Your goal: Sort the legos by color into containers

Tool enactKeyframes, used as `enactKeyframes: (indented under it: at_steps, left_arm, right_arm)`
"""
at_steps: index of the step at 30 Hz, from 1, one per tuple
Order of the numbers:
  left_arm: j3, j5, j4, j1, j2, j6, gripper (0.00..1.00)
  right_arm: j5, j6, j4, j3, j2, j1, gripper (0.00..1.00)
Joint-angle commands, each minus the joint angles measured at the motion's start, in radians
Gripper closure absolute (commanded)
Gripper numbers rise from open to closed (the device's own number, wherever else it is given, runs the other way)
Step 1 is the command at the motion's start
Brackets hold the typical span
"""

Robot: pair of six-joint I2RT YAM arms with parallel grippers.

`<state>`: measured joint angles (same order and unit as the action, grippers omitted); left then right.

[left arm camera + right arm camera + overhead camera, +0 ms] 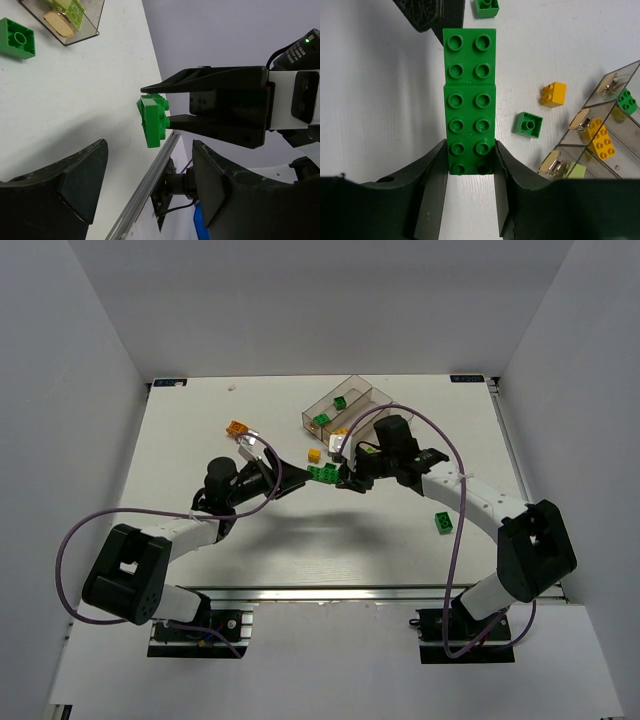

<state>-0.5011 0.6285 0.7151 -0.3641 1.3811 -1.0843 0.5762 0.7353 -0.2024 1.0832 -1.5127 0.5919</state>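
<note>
My right gripper (341, 476) is shut on a long dark green lego (322, 473) and holds it well above the table; in the right wrist view the gripper (470, 161) pinches the near end of that lego (470, 95). My left gripper (296, 465) is open and empty, its jaws facing the lego's free end. In the left wrist view the lego (152, 121) hangs just beyond the left gripper (150, 172). The clear containers (360, 390) stand behind and hold green, orange and pale yellow-green legos.
Loose on the table: an orange brick (237, 427), a yellow brick (314, 454) (553, 94), an upturned green brick (529, 124) (17, 37) and a green brick (443, 523). The containers' walls (620, 130) (90, 22) carry metal clips. The table's aluminium rail (150, 180) runs along the near edge.
</note>
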Motion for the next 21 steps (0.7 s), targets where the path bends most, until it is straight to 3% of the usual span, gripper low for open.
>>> enactKeyframes:
  at_steps: [1,9,13,19,20,21]
  left_arm:
    - [-0.025,0.033,0.043,-0.006,0.001,-0.014,0.25]
    - [-0.030,0.031,0.050,-0.006,0.009,-0.014,0.26]
    - [-0.036,0.045,0.064,-0.006,0.030,-0.020,0.34]
    - [-0.037,0.045,0.081,-0.006,0.050,-0.028,0.66]
    - [-0.037,0.046,0.087,-0.006,0.052,-0.029,0.72]
    - [-0.037,0.046,0.090,-0.006,0.052,-0.029,0.88]
  right_arm:
    - [-0.001,-0.019,0.047,0.041,-0.004,0.011,1.00]
    - [0.016,-0.007,0.047,0.017,0.006,0.040,1.00]
    - [0.020,-0.020,0.057,0.021,0.006,0.051,1.00]
    - [0.017,-0.017,0.054,0.021,0.005,0.054,1.00]
    - [0.017,-0.017,0.055,0.021,0.005,0.054,1.00]
    - [0.022,-0.017,0.055,0.020,0.006,0.054,1.00]
